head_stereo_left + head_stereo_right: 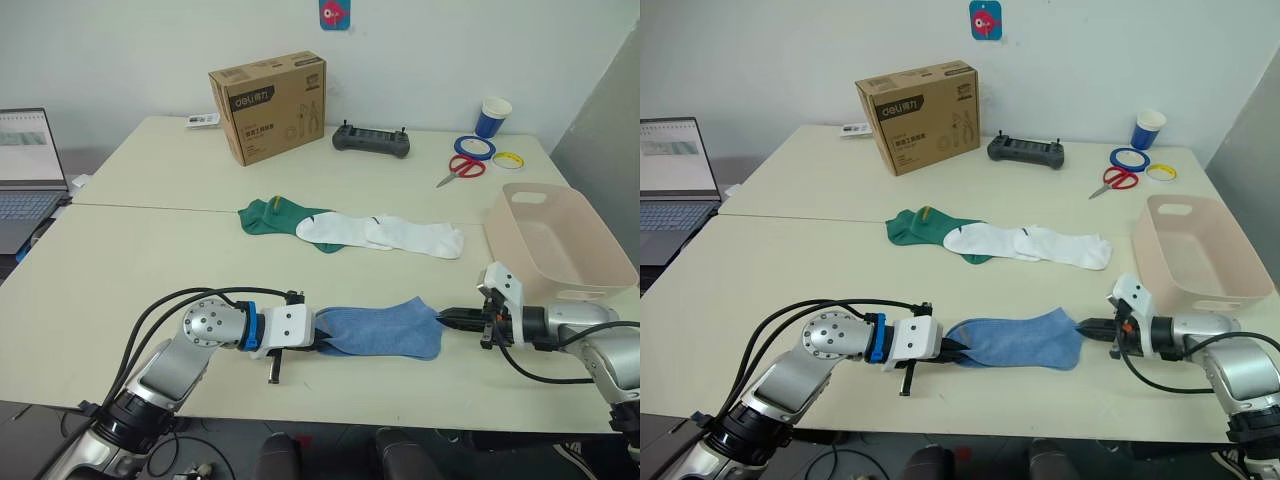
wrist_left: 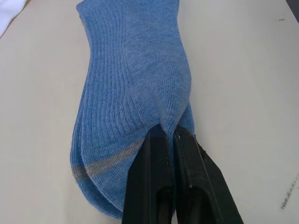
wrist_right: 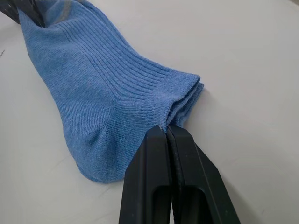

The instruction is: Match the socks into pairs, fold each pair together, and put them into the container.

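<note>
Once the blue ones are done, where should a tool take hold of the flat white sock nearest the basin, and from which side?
Grip the white cotton sock at its free end toward the pale pink plastic basin, coming from above on the robot's right. That end lies flat on bare table, while its other end meets the second white sock.

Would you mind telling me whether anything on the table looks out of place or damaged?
Nothing stands out. The blue socks lie flat, pinched at either end by the left gripper and right gripper.
</note>
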Robot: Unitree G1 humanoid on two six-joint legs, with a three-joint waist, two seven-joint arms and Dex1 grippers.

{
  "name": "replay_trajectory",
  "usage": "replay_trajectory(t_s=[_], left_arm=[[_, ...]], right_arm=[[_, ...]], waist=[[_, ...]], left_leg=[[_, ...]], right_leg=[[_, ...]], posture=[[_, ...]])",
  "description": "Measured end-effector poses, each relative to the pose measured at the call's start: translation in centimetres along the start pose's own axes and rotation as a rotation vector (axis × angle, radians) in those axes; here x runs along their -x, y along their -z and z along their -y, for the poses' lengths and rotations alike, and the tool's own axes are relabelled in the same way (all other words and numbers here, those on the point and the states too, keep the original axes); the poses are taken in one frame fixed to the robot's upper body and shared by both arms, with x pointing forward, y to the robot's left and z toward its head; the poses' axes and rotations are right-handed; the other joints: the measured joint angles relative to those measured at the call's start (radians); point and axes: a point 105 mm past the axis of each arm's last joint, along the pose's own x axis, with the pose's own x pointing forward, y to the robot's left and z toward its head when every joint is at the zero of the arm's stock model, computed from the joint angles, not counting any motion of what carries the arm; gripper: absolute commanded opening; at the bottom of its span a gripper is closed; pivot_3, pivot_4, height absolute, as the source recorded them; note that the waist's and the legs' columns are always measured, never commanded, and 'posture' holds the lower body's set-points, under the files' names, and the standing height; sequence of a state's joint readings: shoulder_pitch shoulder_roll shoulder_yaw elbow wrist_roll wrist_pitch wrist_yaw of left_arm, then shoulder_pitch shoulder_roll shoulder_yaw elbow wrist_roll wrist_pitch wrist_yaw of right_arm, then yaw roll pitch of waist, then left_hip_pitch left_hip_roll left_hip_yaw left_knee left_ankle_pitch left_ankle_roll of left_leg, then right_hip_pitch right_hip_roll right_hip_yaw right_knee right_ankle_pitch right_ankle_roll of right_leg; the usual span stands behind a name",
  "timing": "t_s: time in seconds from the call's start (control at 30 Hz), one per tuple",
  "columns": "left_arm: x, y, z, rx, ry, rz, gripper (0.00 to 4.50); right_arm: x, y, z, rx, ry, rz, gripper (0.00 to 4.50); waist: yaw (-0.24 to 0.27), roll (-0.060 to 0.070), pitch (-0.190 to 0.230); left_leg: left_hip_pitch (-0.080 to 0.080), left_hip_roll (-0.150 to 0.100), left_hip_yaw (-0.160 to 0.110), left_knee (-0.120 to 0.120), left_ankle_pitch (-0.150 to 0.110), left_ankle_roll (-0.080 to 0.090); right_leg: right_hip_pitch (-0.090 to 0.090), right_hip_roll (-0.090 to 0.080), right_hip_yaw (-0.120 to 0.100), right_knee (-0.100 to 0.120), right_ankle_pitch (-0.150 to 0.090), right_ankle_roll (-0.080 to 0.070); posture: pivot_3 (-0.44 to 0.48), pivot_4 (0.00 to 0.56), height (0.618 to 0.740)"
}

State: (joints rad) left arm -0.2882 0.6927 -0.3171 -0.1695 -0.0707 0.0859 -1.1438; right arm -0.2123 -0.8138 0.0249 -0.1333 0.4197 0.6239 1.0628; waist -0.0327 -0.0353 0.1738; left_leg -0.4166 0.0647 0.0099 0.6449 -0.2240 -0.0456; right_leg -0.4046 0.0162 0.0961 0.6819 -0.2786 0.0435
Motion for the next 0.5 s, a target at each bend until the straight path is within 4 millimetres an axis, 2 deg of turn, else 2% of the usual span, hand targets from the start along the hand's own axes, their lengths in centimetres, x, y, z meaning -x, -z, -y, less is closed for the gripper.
replay_trajectory(t_s=[0.5], left_arm=[[0.15,0.12,-0.66,-0.012,-0.011,-0.016,0.07]], right_arm=[[-0.03,-0.02,-0.04,0.001,-0.002,0.0,0.0]], waist=[[0.0,0.0,0.0]], left_leg=[[0.0,0.0,0.0,0.0,0.0,0.0]], right_leg=[[0.0,0.0,0.0,0.0,0.0,0.0]], posture=[[0.0,0.15,0.74]])
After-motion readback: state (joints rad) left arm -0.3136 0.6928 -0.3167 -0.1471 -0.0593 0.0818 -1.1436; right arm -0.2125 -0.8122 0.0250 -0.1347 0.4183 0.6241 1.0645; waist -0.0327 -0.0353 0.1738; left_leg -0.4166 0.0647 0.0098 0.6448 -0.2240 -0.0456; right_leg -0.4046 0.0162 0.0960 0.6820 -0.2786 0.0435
